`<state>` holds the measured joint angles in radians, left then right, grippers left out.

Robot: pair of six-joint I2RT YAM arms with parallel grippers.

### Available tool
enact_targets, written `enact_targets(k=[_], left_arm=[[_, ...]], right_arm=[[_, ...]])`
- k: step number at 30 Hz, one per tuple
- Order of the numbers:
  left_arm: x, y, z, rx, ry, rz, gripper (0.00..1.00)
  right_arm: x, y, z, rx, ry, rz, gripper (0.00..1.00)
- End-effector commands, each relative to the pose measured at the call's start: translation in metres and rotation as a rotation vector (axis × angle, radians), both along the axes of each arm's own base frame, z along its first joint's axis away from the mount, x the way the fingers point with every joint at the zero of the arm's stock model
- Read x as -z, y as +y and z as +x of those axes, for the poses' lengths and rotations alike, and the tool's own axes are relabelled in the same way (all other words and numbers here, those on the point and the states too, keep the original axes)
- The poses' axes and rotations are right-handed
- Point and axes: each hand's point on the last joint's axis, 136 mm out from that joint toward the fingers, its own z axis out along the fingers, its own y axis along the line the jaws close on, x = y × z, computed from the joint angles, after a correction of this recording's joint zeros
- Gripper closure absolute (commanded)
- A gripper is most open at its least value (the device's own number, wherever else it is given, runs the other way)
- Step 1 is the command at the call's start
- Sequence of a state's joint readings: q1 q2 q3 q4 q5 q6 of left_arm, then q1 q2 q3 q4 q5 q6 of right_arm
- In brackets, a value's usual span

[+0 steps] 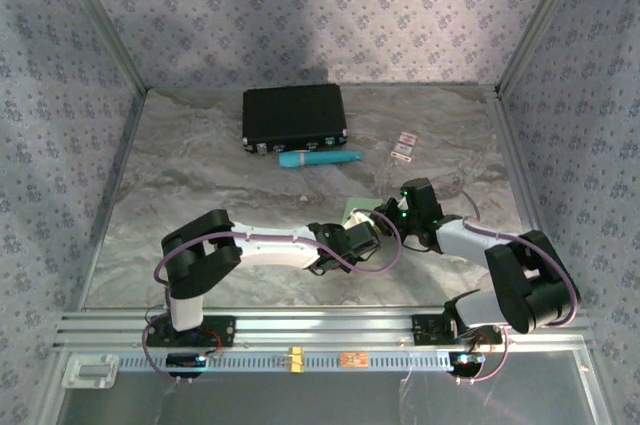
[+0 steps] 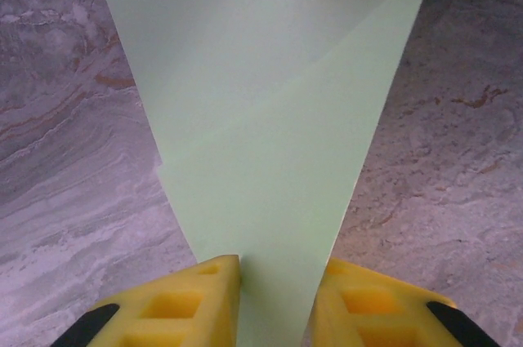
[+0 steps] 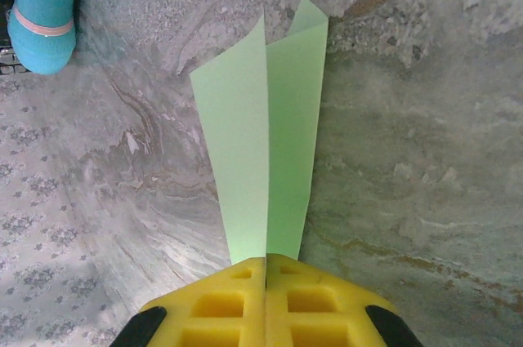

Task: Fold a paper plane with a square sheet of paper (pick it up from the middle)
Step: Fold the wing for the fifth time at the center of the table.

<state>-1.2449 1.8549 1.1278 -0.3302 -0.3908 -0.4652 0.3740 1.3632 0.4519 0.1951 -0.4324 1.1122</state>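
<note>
Right wrist view: right gripper (image 3: 265, 264) jaws clenched on the sheet of paper (image 3: 265, 159), creased lengthwise, fanning toward upper centre. Left gripper (image 2: 278, 273) jaws straddle its narrow end, lower centre; pinched or not, cannot tell. Judgement: right hold firm, left is part open around the paper; teal tube (image 3: 41, 12) upper left, clear.

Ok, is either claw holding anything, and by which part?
The right claw is shut on the folded pale green paper, pinching its near end at the centre crease. The left claw flanks its narrow end, fingers apart.
</note>
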Motion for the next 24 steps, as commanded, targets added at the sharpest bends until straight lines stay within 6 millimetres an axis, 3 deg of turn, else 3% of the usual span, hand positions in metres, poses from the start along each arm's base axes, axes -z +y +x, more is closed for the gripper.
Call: enact_targets(k=[1, 24], left_arm=[[-0.006, -0.002, 0.002, -0.018, -0.017, -0.001, 0.74], [-0.017, -0.007, 0.001, -0.038, -0.019, -0.063, 0.68]], right_arm=[[-0.008, 0.001, 0.003, 0.015, -0.011, 0.007, 0.94], [-0.003, -0.002, 0.002, 0.025, -0.006, -0.002, 0.94]])
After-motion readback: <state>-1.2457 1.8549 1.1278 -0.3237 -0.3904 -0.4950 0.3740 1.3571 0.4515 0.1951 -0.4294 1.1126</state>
